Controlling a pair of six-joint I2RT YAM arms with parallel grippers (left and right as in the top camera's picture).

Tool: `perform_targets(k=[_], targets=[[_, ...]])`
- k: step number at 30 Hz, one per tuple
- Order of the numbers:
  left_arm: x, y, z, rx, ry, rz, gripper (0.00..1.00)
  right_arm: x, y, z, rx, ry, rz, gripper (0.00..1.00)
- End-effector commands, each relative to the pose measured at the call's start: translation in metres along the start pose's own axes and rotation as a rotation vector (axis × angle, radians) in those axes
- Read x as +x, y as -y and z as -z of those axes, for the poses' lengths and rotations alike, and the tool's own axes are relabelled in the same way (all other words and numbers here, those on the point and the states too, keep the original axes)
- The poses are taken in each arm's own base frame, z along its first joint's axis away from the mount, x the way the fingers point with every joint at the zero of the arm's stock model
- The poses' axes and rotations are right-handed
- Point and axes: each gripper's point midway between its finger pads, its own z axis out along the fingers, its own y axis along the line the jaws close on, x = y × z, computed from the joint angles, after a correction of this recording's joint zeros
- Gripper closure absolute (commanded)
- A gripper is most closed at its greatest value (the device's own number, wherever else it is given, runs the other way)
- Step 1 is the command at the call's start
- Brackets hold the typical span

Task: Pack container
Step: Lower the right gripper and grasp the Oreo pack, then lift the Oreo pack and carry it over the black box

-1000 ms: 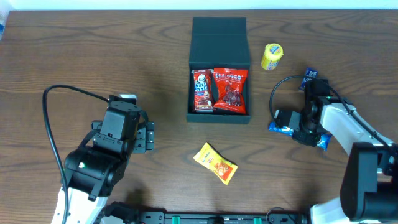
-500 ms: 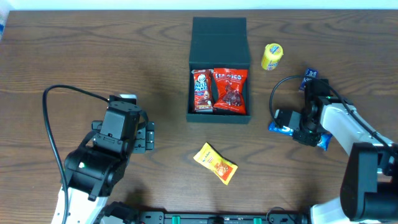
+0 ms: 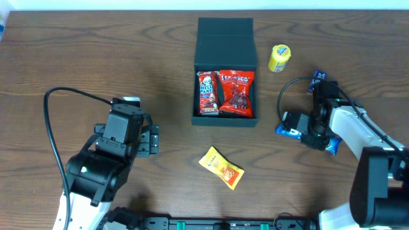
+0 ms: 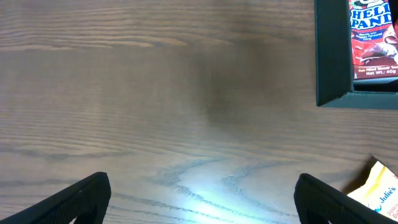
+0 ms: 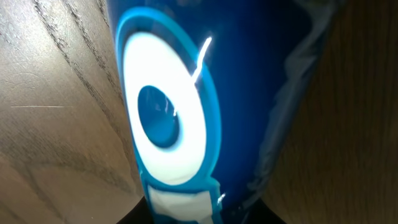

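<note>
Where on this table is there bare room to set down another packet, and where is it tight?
Widest bare wood: left of the container, behind the left arm. A narrower strip lies between the container's front and the yellow packet. Crowded: right side, where the yellow tub, small blue packet, large blue packet and right tool cluster.

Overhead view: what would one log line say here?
box: open, two red packets inside | left gripper: open, empty | right gripper: on blue packet, grip unclear | yellow packet: on table
</note>
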Motion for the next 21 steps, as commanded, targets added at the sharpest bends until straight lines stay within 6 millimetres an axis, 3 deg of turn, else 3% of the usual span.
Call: perform_targets(k=[1, 8, 11, 17, 21], targets=[[0.002, -0.001, -0.001, -0.004, -0.007, -0.005, 0.05, -0.003, -0.008, -0.002, -0.029, 0.006, -0.004, 0.79], [0.002, -0.001, -0.001, -0.004, -0.007, -0.005, 0.05, 0.0, -0.009, -0.002, -0.031, -0.01, -0.033, 0.88], [0.002, -0.001, -0.001, -0.004, -0.007, -0.005, 0.05, 0.002, -0.008, -0.001, -0.026, -0.019, -0.044, 0.98], [0.002, -0.001, -0.001, -0.004, -0.007, -0.005, 0.05, 0.002, -0.008, 0.005, -0.015, -0.015, -0.103, 0.99], [0.002, -0.001, -0.001, -0.004, -0.007, -0.005, 0.05, 0.002, -0.005, 0.02, 0.023, 0.004, -0.162, 0.99]])
